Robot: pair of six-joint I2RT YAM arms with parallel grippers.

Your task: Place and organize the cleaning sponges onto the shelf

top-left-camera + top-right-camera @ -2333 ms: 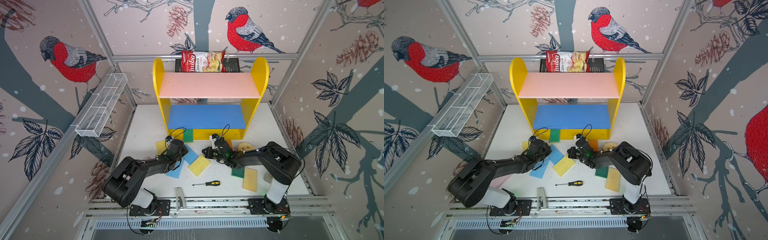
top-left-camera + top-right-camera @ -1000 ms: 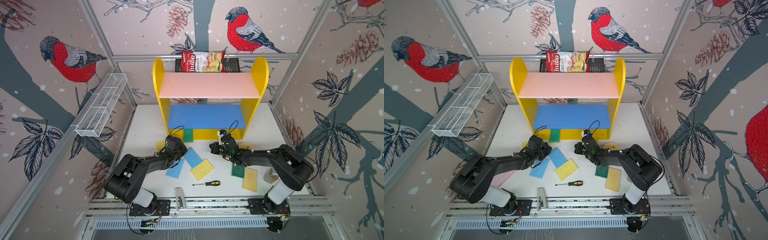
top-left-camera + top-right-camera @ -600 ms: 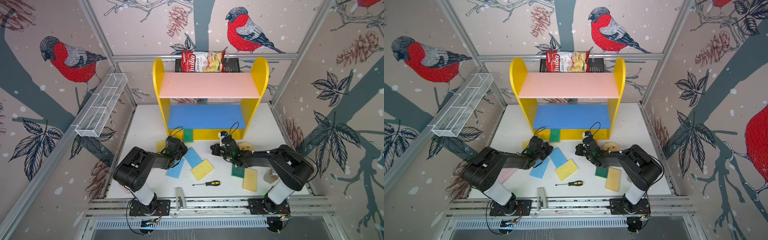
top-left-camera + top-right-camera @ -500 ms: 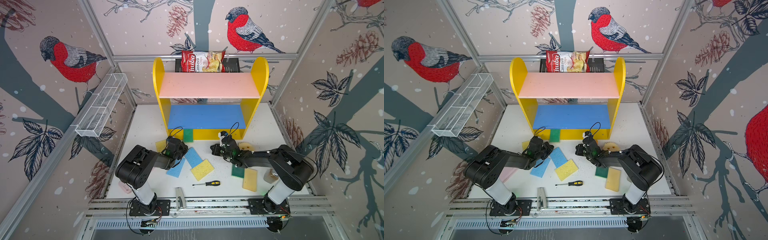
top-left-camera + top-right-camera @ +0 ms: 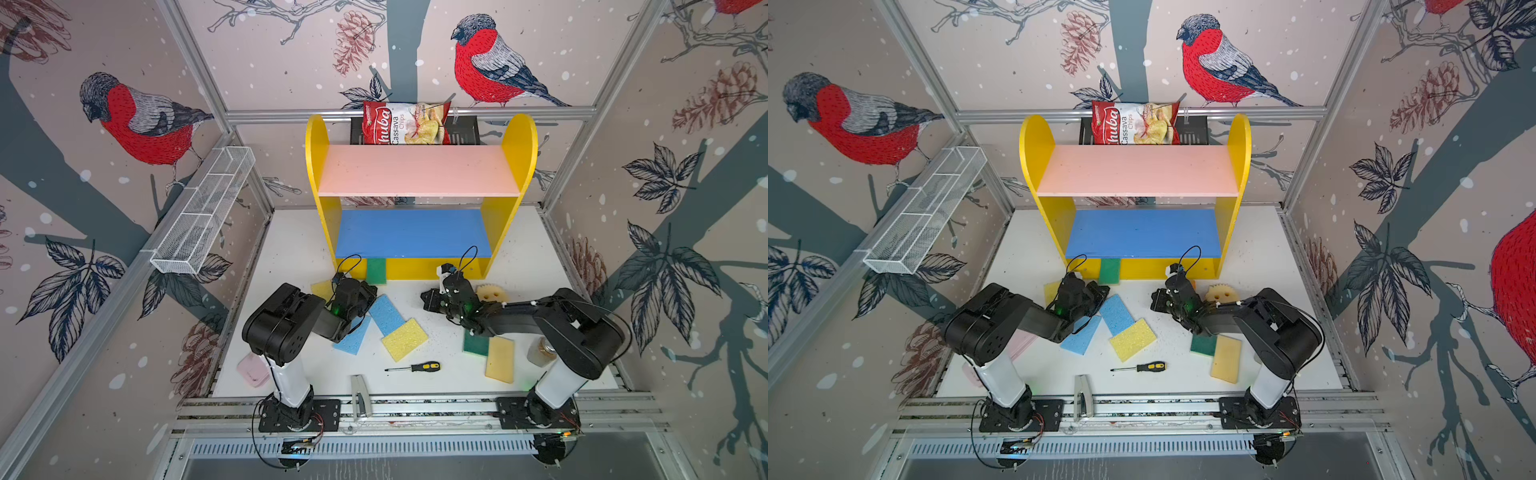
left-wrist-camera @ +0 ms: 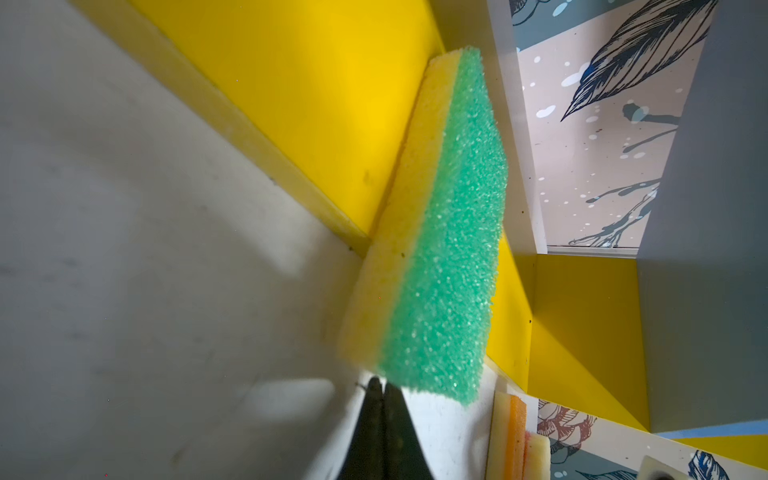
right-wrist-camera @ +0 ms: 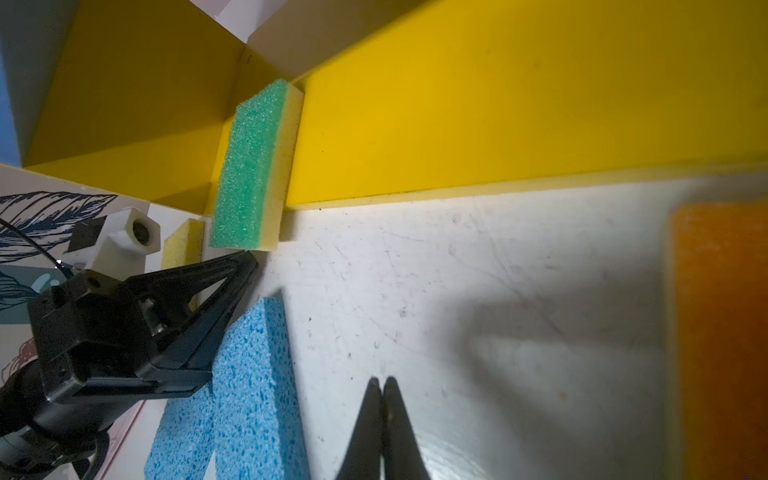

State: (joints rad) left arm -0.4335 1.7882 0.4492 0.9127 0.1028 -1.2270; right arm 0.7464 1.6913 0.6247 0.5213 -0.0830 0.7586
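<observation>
The yellow shelf (image 5: 318,166) stands at the back with bare pink and blue boards. A green-and-yellow sponge (image 5: 376,271) (image 6: 440,232) leans upright against its yellow base. My left gripper (image 5: 370,289) (image 6: 380,384) is shut and empty, its tips right at that sponge's lower corner. My right gripper (image 5: 423,298) (image 7: 381,384) is shut and empty, low over bare table, pointing toward the left gripper (image 7: 251,259). An orange sponge (image 7: 723,332) lies beside it. Two blue sponges (image 5: 386,314) (image 5: 352,336), yellow ones (image 5: 404,339) (image 5: 500,359), a dark green one (image 5: 476,343) and the smiley sponge (image 5: 491,294) lie on the table.
A screwdriver (image 5: 415,367) lies near the front, with a metal piece (image 5: 359,395) on the rail. A jar (image 5: 542,351) stands by the right arm, a pink case (image 5: 253,370) at the front left. A chips bag (image 5: 405,124) sits behind the shelf; a wire tray (image 5: 203,216) hangs on the left wall.
The left arm's elbow has folded up and in toward its gripper, which stays by the green sponge. The right gripper shifted slightly toward the shelf and is still moving.
</observation>
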